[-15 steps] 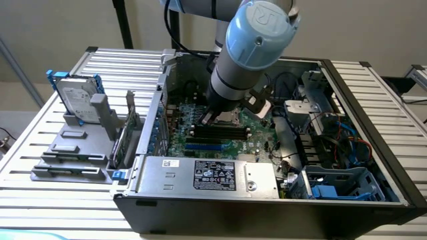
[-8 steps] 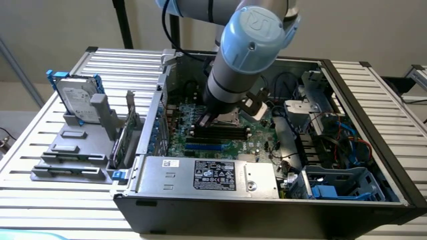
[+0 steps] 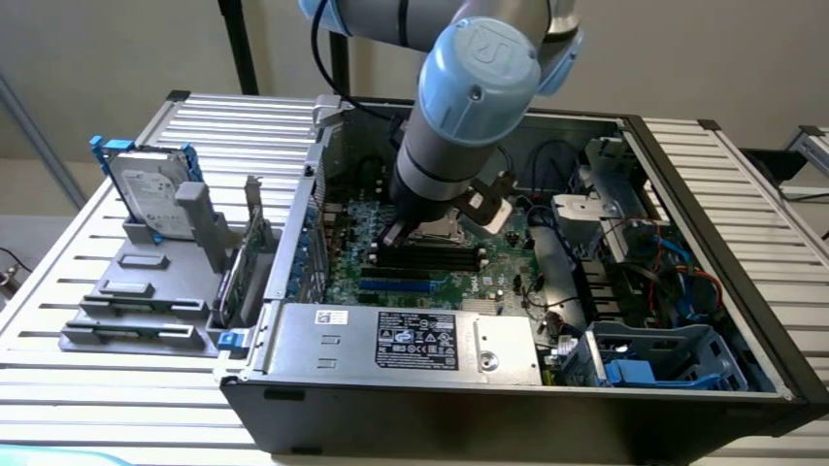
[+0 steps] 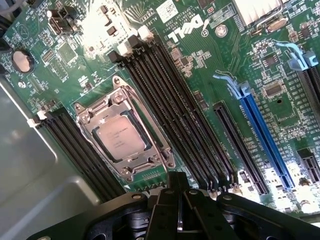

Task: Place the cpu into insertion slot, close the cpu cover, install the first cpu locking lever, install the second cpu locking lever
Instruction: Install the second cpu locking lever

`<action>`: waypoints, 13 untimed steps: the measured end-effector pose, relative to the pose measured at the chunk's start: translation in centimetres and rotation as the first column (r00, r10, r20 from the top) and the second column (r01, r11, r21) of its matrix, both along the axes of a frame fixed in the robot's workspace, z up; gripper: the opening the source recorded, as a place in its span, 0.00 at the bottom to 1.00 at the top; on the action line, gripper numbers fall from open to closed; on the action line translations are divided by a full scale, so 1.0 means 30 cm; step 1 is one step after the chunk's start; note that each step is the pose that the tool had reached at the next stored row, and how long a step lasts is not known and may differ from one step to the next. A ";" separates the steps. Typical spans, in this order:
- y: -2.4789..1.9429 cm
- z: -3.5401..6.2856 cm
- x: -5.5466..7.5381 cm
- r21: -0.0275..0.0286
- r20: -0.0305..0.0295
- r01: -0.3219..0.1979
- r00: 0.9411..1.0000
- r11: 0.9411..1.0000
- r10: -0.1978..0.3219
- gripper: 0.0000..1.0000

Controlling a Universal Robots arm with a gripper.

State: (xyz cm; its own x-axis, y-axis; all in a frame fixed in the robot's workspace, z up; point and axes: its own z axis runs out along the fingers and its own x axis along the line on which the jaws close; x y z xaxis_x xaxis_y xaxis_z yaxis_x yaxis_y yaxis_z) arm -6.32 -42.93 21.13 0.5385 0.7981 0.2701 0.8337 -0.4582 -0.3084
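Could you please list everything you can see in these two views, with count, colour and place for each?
cpu: one, silver face up, seated in the insertion slot.
cpu cover: one, silvery frame, lying closed around the cpu.
memory slots: several, long and black, on both sides of the socket.
blue expansion slot: one, on the green motherboard.
coin battery: one, silver, near the board's edge.
computer case: one, black, open, on the slatted table.
power supply: one, grey with a label, at the case's near edge.
hard drive: one, grey, standing in a grey holder at the exterior view's left.
gripper: one, black, above the board beside the socket.
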 end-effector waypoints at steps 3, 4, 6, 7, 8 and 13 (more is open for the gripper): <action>0.006 -0.006 -0.002 0.000 0.002 0.000 1.000 1.000 0.000 0.11; 0.008 -0.008 -0.002 0.000 0.003 0.000 1.000 1.000 0.000 0.11; 0.011 -0.013 -0.002 0.000 0.006 0.000 1.000 1.000 0.000 0.11; 0.012 -0.016 -0.002 0.000 0.007 0.000 1.000 1.000 0.000 0.11; 0.013 -0.018 -0.003 0.000 0.009 0.000 1.000 1.000 0.000 0.11; 0.018 -0.031 -0.004 0.000 0.015 0.000 1.000 1.000 0.000 0.11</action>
